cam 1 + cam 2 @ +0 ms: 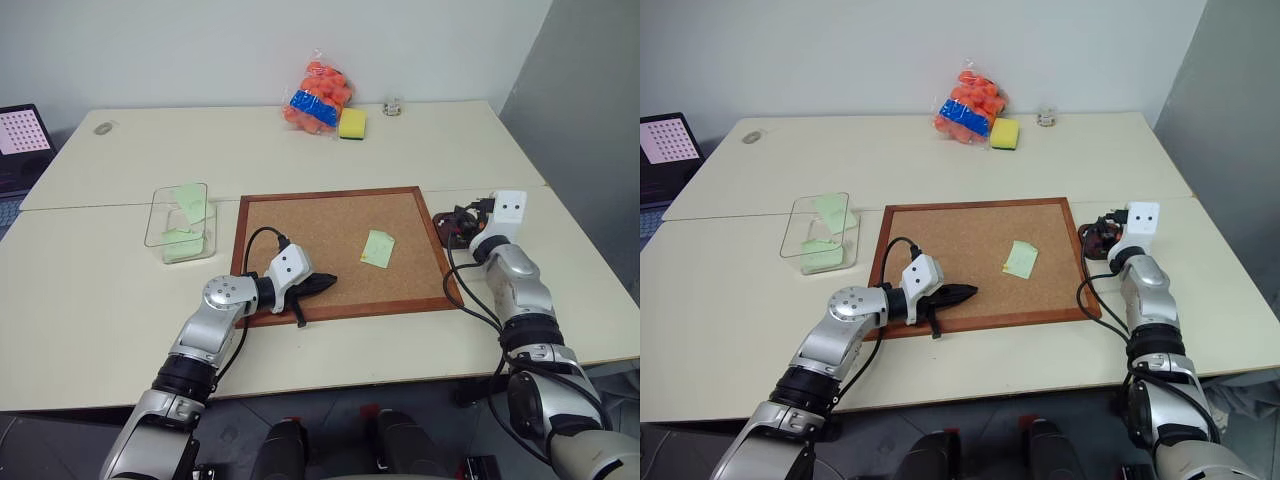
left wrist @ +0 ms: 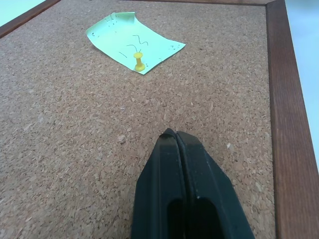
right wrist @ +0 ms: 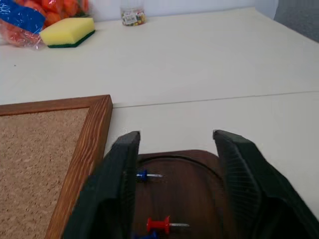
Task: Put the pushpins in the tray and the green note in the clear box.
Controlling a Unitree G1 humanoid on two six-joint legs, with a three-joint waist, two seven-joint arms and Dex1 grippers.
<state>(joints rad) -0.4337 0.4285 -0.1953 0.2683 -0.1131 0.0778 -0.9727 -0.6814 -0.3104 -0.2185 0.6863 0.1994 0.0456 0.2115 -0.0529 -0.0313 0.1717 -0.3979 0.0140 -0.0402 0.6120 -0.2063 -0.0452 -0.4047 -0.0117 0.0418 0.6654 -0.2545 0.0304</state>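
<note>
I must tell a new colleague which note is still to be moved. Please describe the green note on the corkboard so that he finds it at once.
Look at the wood-framed corkboard in the middle of the table. Toward its right side lies one pale green note, slightly curled. Unlike the green notes already in the clear box left of the board, it is held by a yellow pushpin.

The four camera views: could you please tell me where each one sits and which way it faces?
Left and right eye views: on the head, looking forward and down over the table, corkboard and both arms.
Left wrist view: along the shut left gripper, low over the corkboard toward the green note held by a yellow pushpin.
Right wrist view: along the open right gripper above the tray.
Shared: the corkboard.
</note>
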